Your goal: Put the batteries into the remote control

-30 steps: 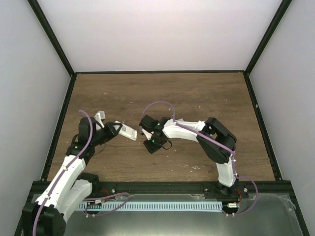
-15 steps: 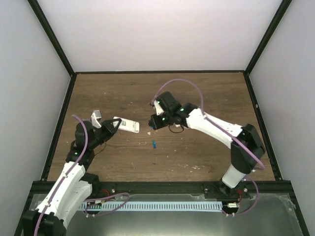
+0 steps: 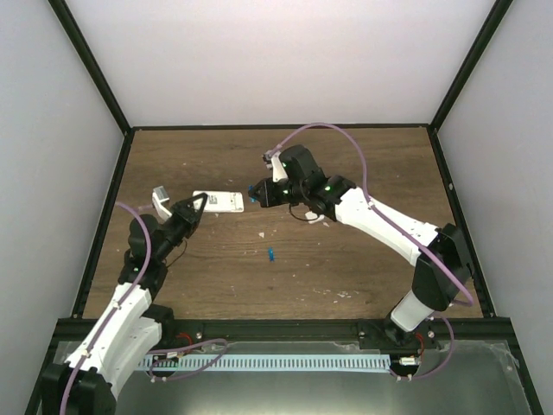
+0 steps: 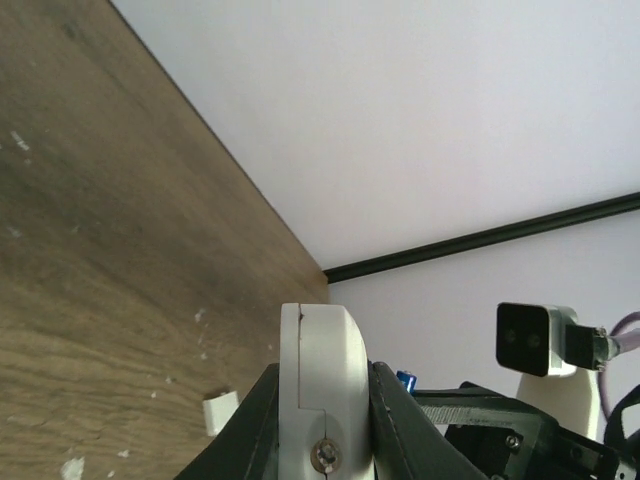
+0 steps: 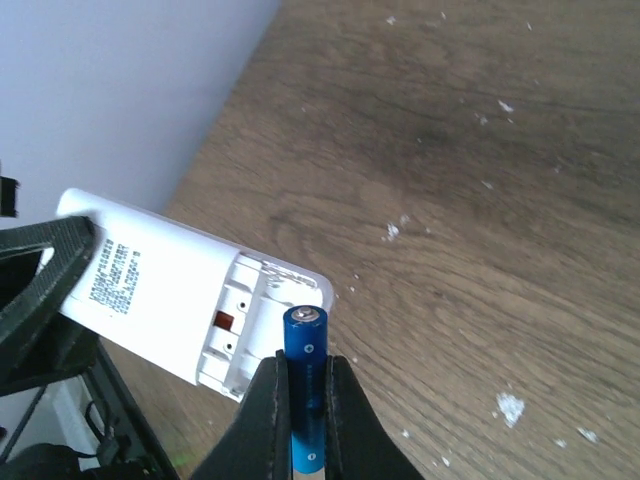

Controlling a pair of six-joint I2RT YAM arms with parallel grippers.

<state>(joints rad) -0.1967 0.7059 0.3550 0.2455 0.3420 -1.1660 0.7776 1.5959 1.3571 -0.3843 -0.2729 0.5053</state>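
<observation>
My left gripper (image 3: 197, 205) is shut on one end of the white remote control (image 3: 218, 201) and holds it above the table, its free end pointing right. The remote (image 5: 180, 297) shows its open battery bay in the right wrist view. My right gripper (image 5: 304, 366) is shut on a blue battery (image 5: 305, 385), whose metal tip sits just beside the open end of the bay. In the top view that battery (image 3: 251, 194) is right at the remote's free end. A second blue battery (image 3: 271, 254) lies on the table in front. In the left wrist view the remote (image 4: 322, 385) appears end-on between the fingers.
A small white loose piece (image 4: 221, 412) lies on the brown table (image 3: 363, 173) below the remote, seen as a white speck (image 3: 262, 233) from above. Black frame rails and pale walls close in the table on three sides.
My right arm has swung from the table's middle back and left, bringing its battery to the remote's end. The left arm has carried the remote back and left. A battery now shows on the table.
</observation>
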